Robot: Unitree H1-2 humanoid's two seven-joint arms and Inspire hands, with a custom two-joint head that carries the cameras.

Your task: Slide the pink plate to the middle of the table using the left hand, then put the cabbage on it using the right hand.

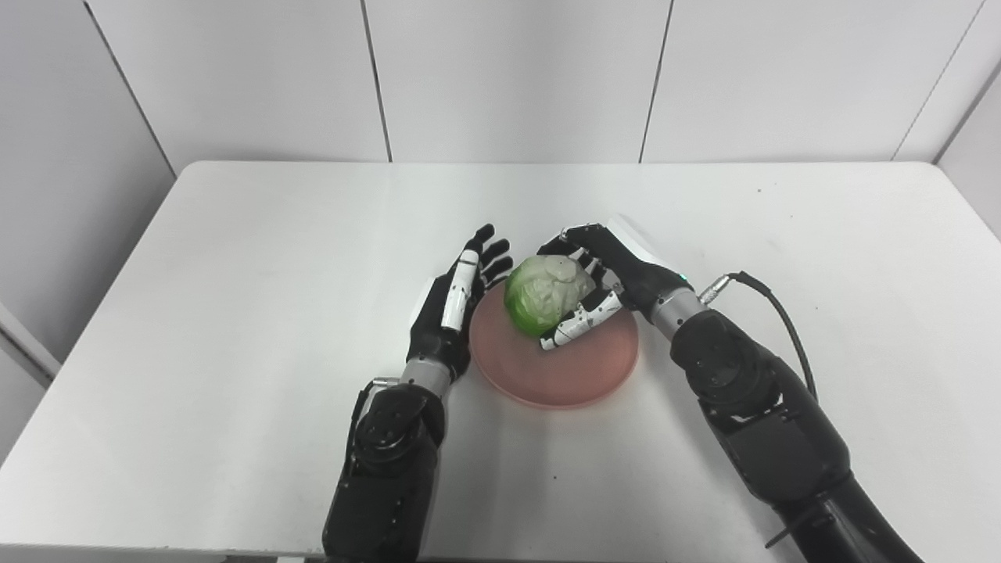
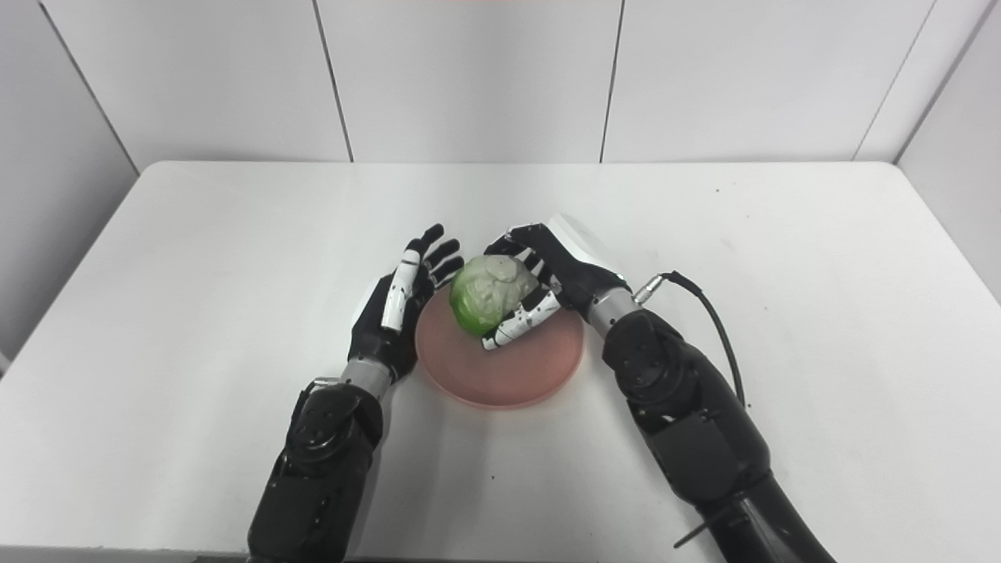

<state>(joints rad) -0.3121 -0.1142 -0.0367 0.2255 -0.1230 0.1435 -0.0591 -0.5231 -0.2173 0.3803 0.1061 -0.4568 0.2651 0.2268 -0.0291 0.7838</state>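
Observation:
The pink plate (image 1: 563,367) lies near the middle of the white table (image 1: 235,258). A pale green cabbage (image 1: 546,293) sits over the plate's far left part, and my right hand (image 1: 606,274) is wrapped around it from the right, fingers over the top and thumb underneath. Whether the cabbage rests on the plate or hangs just above it I cannot tell. My left hand (image 1: 457,301) stands open on edge against the plate's left rim, fingers pointing away, holding nothing.
A black cable (image 1: 770,301) loops from my right wrist over the table. Grey wall panels (image 1: 500,78) stand behind the far edge. The table drops off at the left side and at the near edge.

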